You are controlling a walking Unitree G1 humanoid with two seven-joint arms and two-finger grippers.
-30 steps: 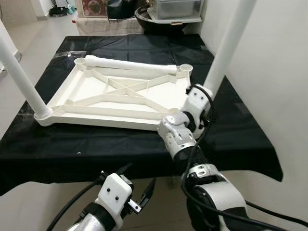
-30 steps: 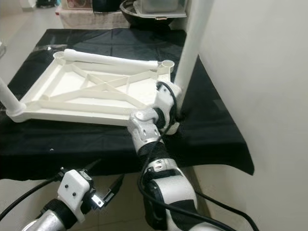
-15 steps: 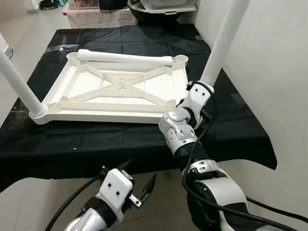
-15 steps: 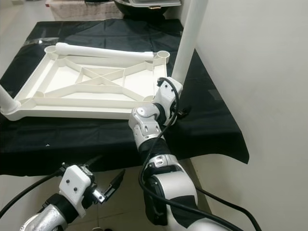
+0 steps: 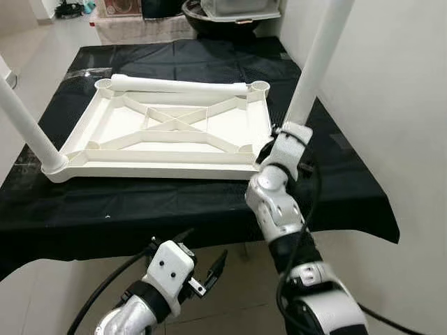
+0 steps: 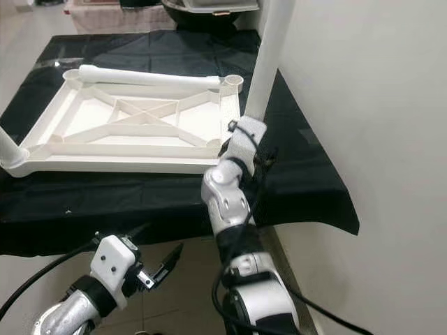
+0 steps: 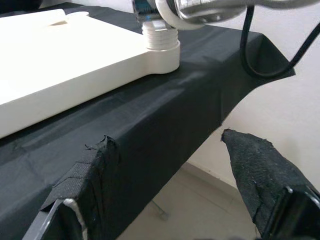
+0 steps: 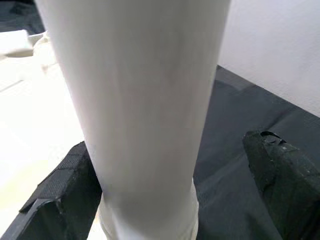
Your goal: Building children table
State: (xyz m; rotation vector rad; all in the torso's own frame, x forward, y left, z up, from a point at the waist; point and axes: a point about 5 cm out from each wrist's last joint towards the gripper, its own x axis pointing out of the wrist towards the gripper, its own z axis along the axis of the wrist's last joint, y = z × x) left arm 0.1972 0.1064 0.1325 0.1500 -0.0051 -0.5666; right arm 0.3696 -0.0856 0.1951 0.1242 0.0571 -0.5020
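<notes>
**Seating the near-right leg**

The white tabletop [image 5: 174,132] is lying upside down on the black cloth [image 5: 209,202]. I am working my right gripper [image 8: 165,200] at its near-right corner, fingers spread wide either side of the upright leg [image 5: 318,59] standing in that socket, not clamping it. My judgement: this leg is being fitted. Next, I close and twist or press it home. A loose leg [image 5: 178,84] is lying along the tabletop's far edge, waiting. My left gripper [image 5: 206,276] is hanging open below the tabletop's near edge.
</notes>
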